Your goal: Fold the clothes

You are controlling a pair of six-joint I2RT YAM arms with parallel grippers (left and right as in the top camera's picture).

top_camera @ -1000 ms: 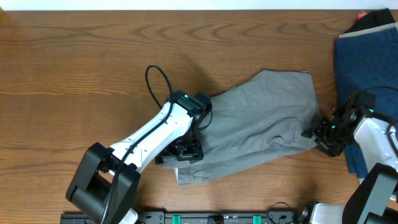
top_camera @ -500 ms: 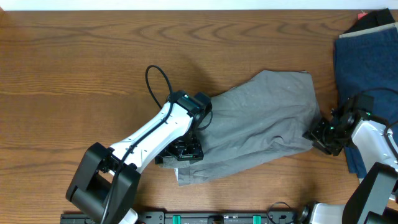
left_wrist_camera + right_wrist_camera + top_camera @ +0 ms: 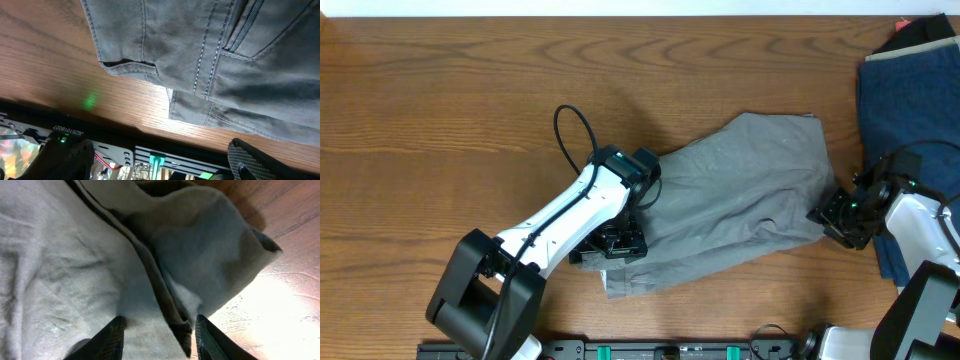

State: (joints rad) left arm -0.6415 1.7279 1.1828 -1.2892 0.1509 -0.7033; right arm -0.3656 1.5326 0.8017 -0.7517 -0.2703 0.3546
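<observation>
Grey woven shorts (image 3: 740, 200) lie crumpled on the wood table (image 3: 440, 120). Overhead: left gripper (image 3: 618, 241) over their near-left hem, right gripper (image 3: 828, 216) at their right edge, dark blue garment (image 3: 905, 100) beyond. Left wrist: fingers (image 3: 252, 160) wide apart, hem ahead, unheld. Right wrist: fingertips (image 3: 107, 340) straddle a fold; grip cannot be told.

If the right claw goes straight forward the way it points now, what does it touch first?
Most likely the grey shorts: their folded edge lies directly ahead of the right claw, between its fingers. Depth is hard to judge, but the cloth looks very near.
</observation>
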